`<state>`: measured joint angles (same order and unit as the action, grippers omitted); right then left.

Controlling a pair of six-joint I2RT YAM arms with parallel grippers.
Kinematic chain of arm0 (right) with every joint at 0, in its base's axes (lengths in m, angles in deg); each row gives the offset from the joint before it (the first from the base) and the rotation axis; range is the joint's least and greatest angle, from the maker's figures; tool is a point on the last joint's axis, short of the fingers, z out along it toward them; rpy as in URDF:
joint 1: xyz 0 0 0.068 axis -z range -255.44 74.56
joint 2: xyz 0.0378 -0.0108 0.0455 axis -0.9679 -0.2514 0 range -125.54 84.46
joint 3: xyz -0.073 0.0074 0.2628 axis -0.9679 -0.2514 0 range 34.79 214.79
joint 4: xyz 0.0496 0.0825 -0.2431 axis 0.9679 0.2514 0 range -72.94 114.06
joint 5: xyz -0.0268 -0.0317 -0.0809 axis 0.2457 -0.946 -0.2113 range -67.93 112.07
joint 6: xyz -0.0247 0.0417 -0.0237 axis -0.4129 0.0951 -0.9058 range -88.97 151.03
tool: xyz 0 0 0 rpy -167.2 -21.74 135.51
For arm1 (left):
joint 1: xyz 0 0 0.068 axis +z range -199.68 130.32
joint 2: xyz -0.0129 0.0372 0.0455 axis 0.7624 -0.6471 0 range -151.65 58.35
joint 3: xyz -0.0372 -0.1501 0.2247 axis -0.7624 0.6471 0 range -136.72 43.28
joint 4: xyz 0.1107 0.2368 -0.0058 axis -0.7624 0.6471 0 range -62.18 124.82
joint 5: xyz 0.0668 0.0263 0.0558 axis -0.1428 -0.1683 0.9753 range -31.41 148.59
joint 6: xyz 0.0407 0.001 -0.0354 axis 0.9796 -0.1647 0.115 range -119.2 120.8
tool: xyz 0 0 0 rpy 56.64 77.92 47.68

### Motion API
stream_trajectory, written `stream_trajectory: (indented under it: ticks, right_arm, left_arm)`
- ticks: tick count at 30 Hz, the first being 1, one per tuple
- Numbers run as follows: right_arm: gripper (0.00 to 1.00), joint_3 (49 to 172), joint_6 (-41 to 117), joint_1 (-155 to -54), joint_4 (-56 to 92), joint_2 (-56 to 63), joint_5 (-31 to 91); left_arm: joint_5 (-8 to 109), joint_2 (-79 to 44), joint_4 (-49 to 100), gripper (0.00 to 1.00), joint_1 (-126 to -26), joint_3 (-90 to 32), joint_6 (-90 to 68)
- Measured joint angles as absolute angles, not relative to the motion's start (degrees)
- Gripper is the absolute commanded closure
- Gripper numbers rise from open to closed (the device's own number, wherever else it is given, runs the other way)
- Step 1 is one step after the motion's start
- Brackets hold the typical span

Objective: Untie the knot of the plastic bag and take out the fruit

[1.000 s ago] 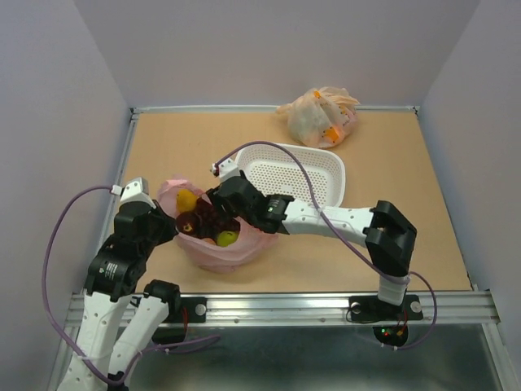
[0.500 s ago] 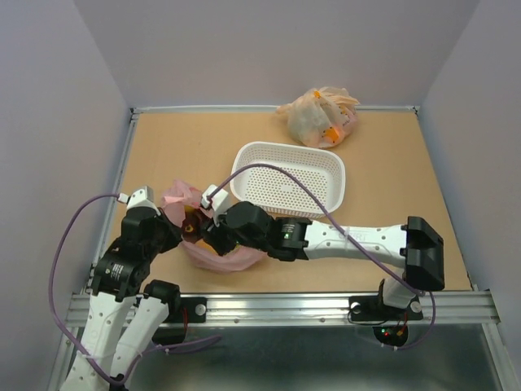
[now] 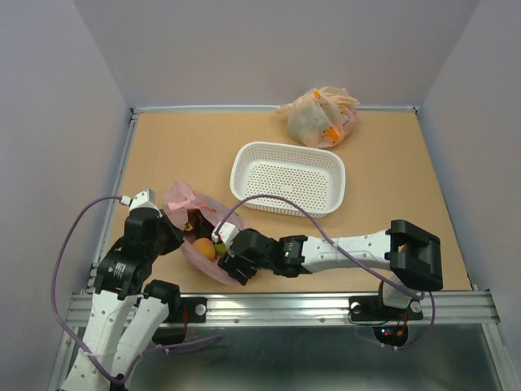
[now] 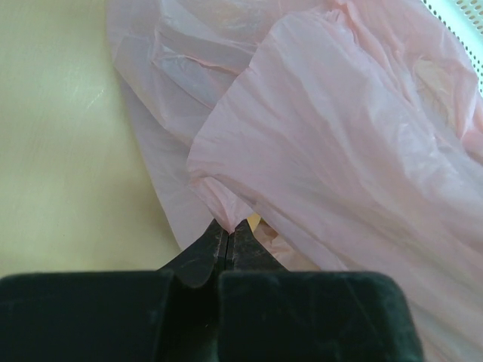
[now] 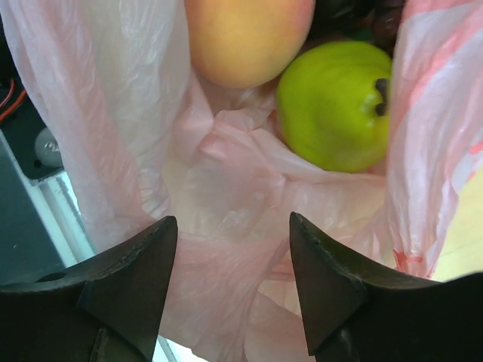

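1. Since the plastic bag [image 3: 186, 199] gapes at its mouth and no knot can be seen, I judge the untying done. The bag sits at about 8 o'clock on the desk [image 3: 391, 195], close to the arms' bases.
2. On the bag's 9 o'clock side, the left hand [image 4: 227, 235] is pinched tight on a fold of the pink rim and holds the mouth up.
3. From the 5 o'clock side, the right hand [image 5: 232, 279] reaches into the mouth. It is moderately wide and holds nothing, with only loose plastic between its fingers [image 5: 128, 279].
4. Just ahead of it lie a peach [image 5: 249, 34] and a green fruit [image 5: 336, 105], touching each other. Dark grapes [image 3: 195, 221] show deeper in, toward 11 o'clock.
5. No fruit shows outside the bag, and none is visible in the white basket [image 3: 289, 175] at the bag's 2 o'clock.
6. As I judge it, lifting out every piece is what remains.
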<state>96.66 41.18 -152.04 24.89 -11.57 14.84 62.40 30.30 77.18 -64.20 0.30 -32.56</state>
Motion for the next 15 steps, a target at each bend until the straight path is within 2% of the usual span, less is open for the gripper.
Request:
stream_trajectory:
  ticks: [4,9,13,15]
  right_arm:
    - [0.41,97.1,41.1,-152.3,25.1,-10.9,9.8]
    - [0.45,100.8,41.3,-151.9,25.8,-11.5,3.5]
    - [0.44,104.6,42.0,-151.2,24.9,-14.3,0.9]
    - [0.41,105.1,42.9,-150.6,24.2,-15.6,0.4]
  left_arm:
    - [62.0,30.3,76.6,1.0,-64.2,1.0,-32.7]
    - [61.8,30.3,76.4,1.0,-64.2,1.3,-32.7]
    - [61.7,30.3,76.1,1.0,-64.2,1.3,-32.7]
    - [61.6,30.3,76.0,1.0,-64.2,1.3,-32.7]
